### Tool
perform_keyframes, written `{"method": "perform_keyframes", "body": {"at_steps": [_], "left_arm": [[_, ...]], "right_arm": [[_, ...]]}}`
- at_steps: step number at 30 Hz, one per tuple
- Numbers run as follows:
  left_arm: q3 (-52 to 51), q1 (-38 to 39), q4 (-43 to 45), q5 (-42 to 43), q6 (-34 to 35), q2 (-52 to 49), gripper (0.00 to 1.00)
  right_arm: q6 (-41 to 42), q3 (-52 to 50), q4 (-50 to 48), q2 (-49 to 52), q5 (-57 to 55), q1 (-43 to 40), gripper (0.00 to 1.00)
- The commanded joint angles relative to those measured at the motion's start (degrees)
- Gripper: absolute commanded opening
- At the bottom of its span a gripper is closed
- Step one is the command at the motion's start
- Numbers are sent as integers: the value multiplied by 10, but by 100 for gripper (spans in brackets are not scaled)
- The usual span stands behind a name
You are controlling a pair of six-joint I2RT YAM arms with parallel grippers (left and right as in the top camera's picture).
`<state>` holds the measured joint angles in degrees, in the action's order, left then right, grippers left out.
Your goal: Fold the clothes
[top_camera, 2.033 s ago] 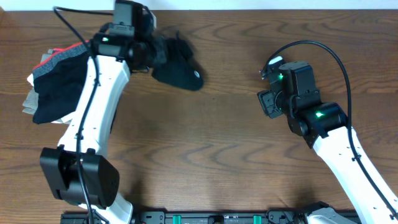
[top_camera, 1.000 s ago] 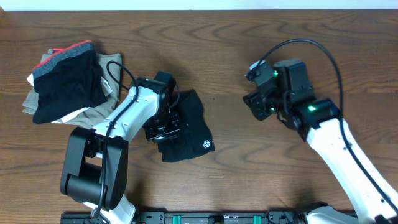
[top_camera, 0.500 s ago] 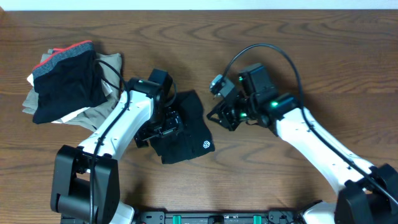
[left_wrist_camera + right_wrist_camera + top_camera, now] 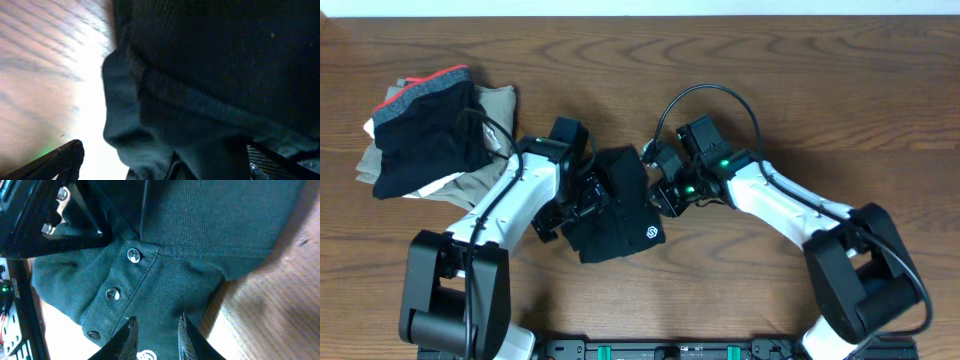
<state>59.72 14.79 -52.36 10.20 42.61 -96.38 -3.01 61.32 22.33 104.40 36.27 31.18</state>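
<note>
A pile (image 4: 420,130) of other garments sits at the counter's (image 4: 800,90) far left. To its right, the left jaws stand wide over the left edge of the clothes (image 4: 620,210), which are black with 3 buttons (image 4: 112,294) and a white logo (image 4: 649,232) and lie bunched mid-counter between both arms. The right jaws, narrow, sit at the clothes' right edge by the buttons; I cannot tell whether they pinch fabric.

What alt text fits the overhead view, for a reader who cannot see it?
A bunched black garment with a small white logo lies in the middle of a wooden table, with the left gripper and the right gripper at its two sides. A pile of folded clothes sits at the upper left.
</note>
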Motion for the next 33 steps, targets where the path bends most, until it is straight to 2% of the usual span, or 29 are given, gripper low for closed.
{"method": "perform_keyframes", "body": {"at_steps": [1,8,11,19,20,22,24,28,29,31,33], "left_arm": [[-31,-13,19,15,23,3,99],[-106,-44,111,61,18,2,99],[-130,-45,170,93,-20,2,99],[-203,-45,310,149,-25,2,99],[-214,-45,335,155,-25,2,96],[-229,-45,369,163,-25,2,87],[-240,-45,388,163,-25,2,70],[-241,-45,388,163,-35,2,47],[-241,-45,388,163,-36,2,38],[-241,-45,388,163,-45,2,7],[-240,-45,387,162,-64,2,6]], "right_arm": [[9,2,-3,21,17,8,26],[8,2,-3,31,17,10,27],[8,2,-3,31,17,10,27],[9,2,-1,31,17,10,27],[9,2,0,31,17,10,27],[9,2,0,31,17,10,27],[13,2,0,31,17,10,27],[13,2,5,31,17,10,28],[13,2,6,31,17,10,28],[13,2,7,31,17,10,29],[13,2,8,31,17,8,29]]}}
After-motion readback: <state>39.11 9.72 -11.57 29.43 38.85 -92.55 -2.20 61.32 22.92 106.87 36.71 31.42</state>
